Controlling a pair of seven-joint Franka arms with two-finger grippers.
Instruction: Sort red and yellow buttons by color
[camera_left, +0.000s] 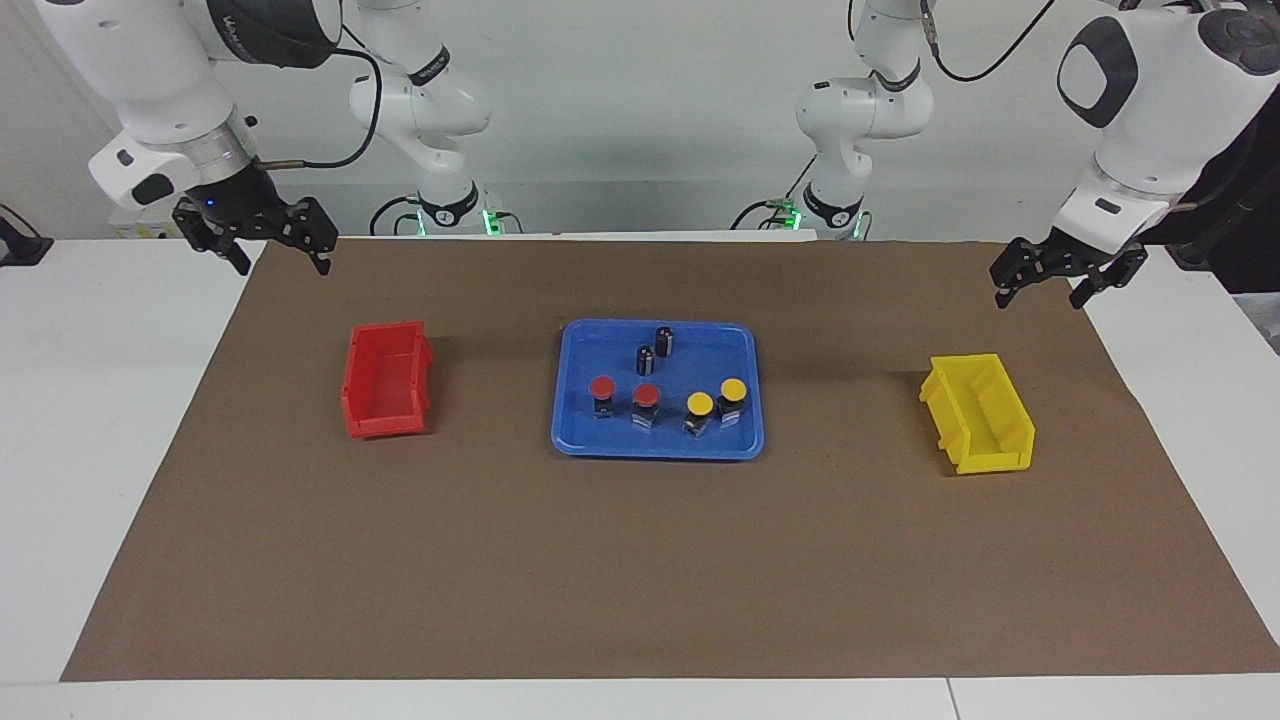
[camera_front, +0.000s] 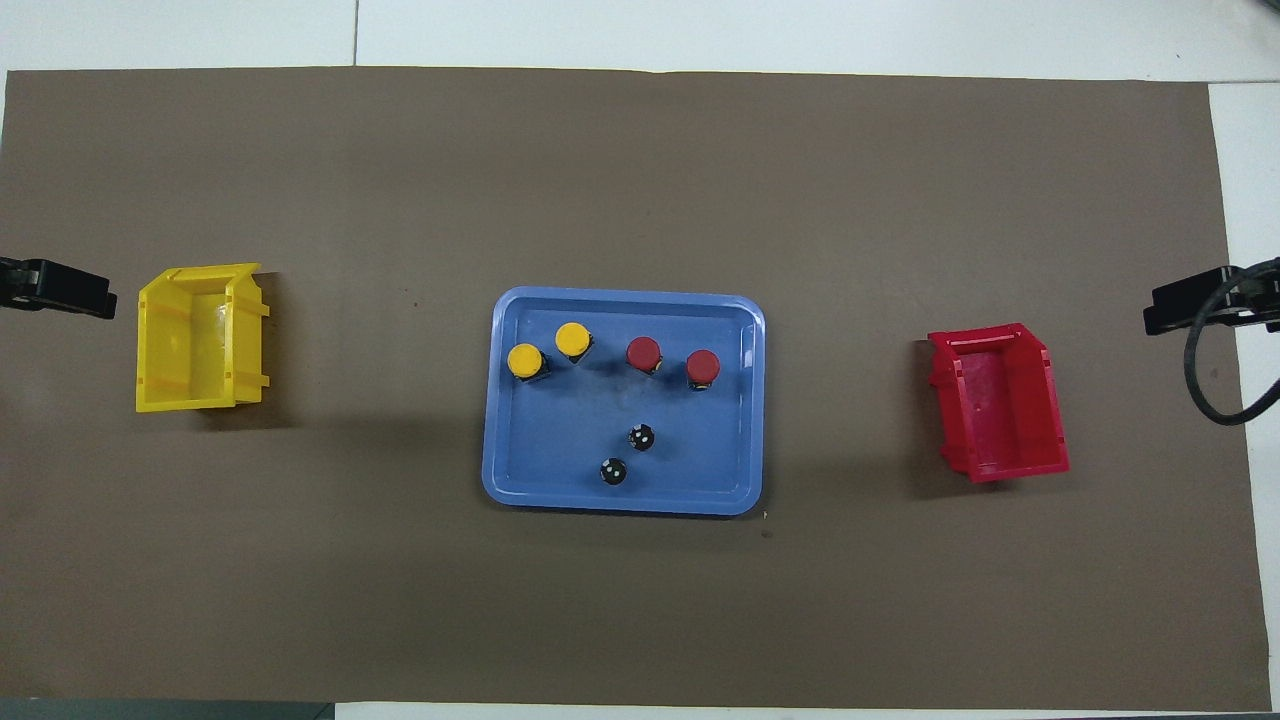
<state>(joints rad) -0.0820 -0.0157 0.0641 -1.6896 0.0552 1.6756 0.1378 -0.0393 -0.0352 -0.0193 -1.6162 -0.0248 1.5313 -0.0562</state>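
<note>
Sitting in a row inside the blue tray (camera_left: 572, 400) at the middle of the brown mat (camera_left: 640, 560) are all four buttons, upright on their dark bodies: two red buttons (camera_left: 602, 387) (camera_left: 646, 395) toward the right arm's end, two yellow buttons (camera_left: 700, 404) (camera_left: 734, 389) toward the left arm's end. The same row is seen from overhead, yellow caps (camera_front: 525, 360) (camera_front: 572, 339) beside red caps (camera_front: 643, 352) (camera_front: 702, 366), none touching a neighbour. Two dark capless cylinders (camera_left: 665, 340) (camera_left: 645, 358) are stood in the tray too, nearer to the robots than the row.

Both claws are held well apart from the buttons. The right gripper (camera_left: 283, 262) is hung in the air over the mat's edge at its own end of the table, its fingers spread wide, nothing between them. The red bin (camera_left: 385, 380) is set on the mat between that gripper and the tray, open and with nothing seen inside. The left gripper (camera_left: 1040, 292) is raised over the mat's edge at the left arm's end, fingers likewise parted and gripping nothing. The yellow bin (camera_left: 978, 412) is placed between it and the tray, its inside bare in the overhead view (camera_front: 195, 335).

On writing: dark lettering is glimpsed on the right arm's upper link, but it cannot be read. No labels are made out on the bins, tray or buttons.
</note>
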